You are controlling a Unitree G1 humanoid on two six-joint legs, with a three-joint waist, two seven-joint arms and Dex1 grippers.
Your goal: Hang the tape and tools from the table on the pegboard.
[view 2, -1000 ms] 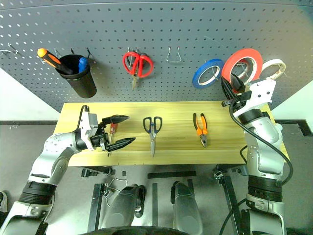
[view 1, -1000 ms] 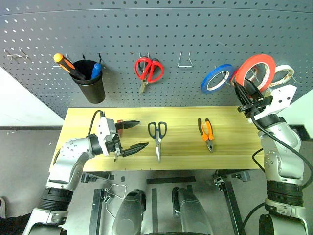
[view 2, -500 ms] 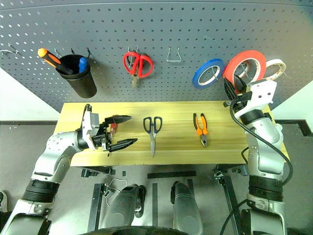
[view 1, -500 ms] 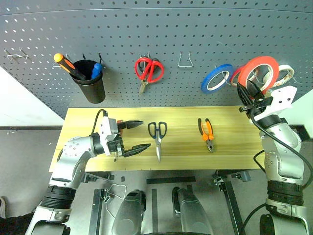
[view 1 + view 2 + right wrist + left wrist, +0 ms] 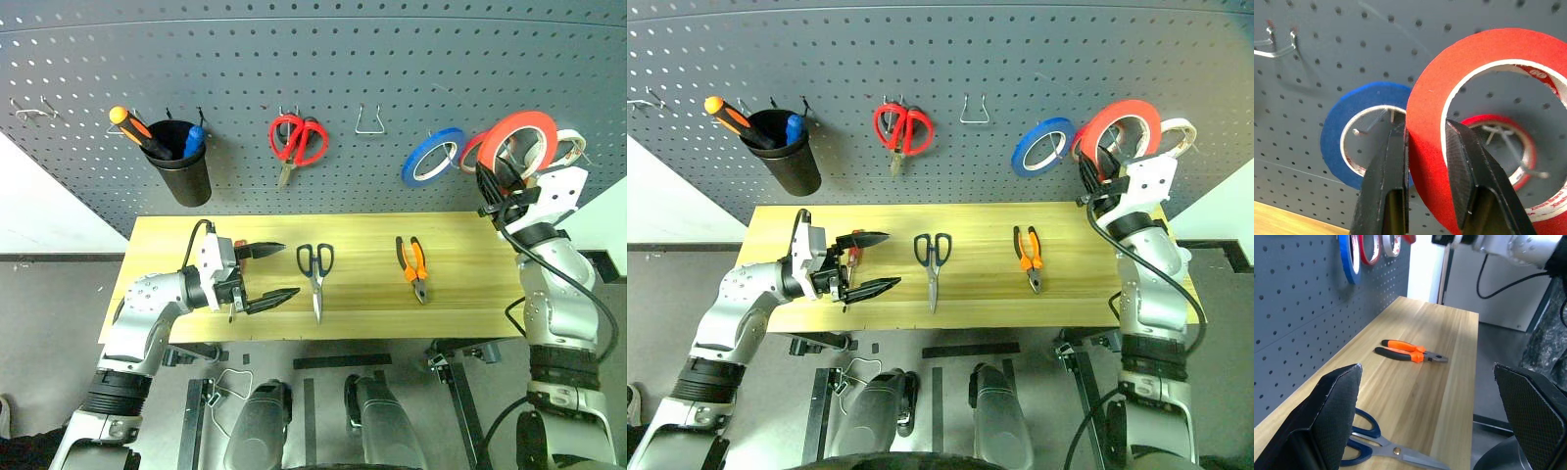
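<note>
We saw our right gripper (image 5: 1425,161) pinching the red tape (image 5: 517,142) up against the pegboard (image 5: 343,59), beside the blue ring (image 5: 433,156). Our left gripper (image 5: 266,271) stood spread wide over the table (image 5: 460,294), near the scissors (image 5: 315,269); the pliers (image 5: 414,267) lay further right.

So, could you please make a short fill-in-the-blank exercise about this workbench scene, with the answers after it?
1. The right gripper has its jaws shut on the ____ tape roll.
2. The pliers with orange handles lie on the ____.
3. The black cup hangs on the ____.
4. The jaws of the left gripper are ____.

Missing words: red; table; pegboard; open
</note>
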